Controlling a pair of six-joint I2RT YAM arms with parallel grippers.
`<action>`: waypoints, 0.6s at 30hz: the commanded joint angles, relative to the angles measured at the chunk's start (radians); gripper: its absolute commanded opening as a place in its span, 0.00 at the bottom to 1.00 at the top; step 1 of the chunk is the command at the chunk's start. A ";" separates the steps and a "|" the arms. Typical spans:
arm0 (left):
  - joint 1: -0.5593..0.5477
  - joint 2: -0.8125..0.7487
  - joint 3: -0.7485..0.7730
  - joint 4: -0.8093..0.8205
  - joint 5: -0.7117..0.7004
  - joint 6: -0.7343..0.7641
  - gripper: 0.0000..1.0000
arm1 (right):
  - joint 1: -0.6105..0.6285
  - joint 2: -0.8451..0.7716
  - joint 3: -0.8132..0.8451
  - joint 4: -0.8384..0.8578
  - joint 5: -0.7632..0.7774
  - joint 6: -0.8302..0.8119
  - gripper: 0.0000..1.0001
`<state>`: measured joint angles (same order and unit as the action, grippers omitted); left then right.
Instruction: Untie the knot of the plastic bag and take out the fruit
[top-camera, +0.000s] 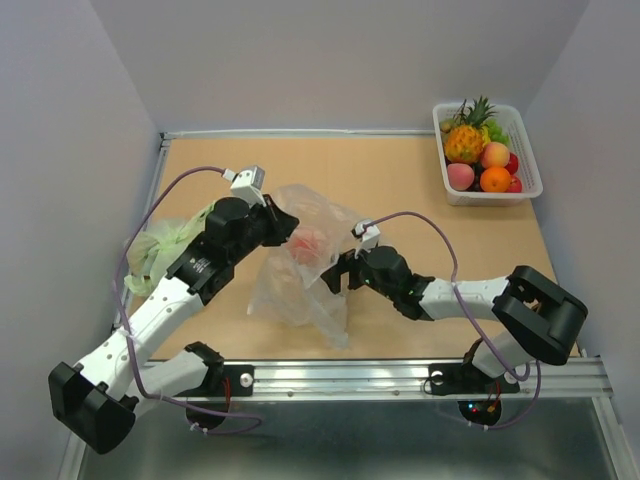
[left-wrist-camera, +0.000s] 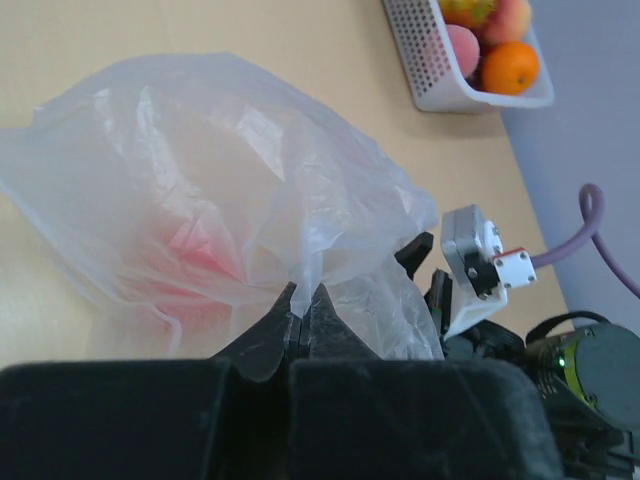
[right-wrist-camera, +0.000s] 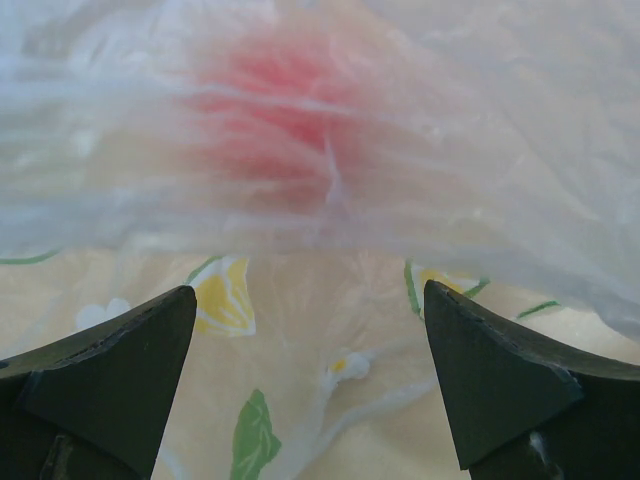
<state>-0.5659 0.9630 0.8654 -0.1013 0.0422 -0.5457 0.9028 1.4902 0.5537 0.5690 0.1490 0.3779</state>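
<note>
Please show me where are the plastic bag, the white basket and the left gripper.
plastic bag (left-wrist-camera: 200, 170), left wrist view, upper crinkled film.
white basket (top-camera: 480, 197), top view, near wall.
left gripper (left-wrist-camera: 303, 305), left wrist view, between its closed fingertips.

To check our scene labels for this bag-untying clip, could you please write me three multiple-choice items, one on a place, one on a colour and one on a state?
1. Where on the table does the white basket stand?
A. the far right corner
B. the near left edge
C. between the arm bases

2. What colour shows through the plastic bag?
A. blue
B. pinkish red
C. black

3. How do the grippers stand?
A. both open
B. left open, right shut
C. left shut on the bag's film, right open

Answers:
1 A, since the top view shows it at the far right.
2 B, since a pinkish red blur lies inside the film.
3 C, since the left gripper pinches a fold of film, while the right gripper has its fingers wide apart.
</note>
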 joint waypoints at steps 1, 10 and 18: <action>-0.012 -0.017 -0.025 0.023 0.090 0.036 0.00 | -0.002 -0.039 -0.038 0.034 0.035 -0.016 1.00; -0.011 -0.029 -0.186 0.069 0.055 0.009 0.00 | -0.001 -0.044 -0.041 0.011 -0.002 -0.051 1.00; -0.012 -0.026 -0.181 0.078 0.091 0.035 0.00 | -0.002 -0.082 -0.034 -0.008 0.064 -0.050 1.00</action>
<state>-0.5762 0.9504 0.6735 -0.0738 0.0963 -0.5350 0.9024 1.4467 0.5140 0.5442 0.1608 0.3416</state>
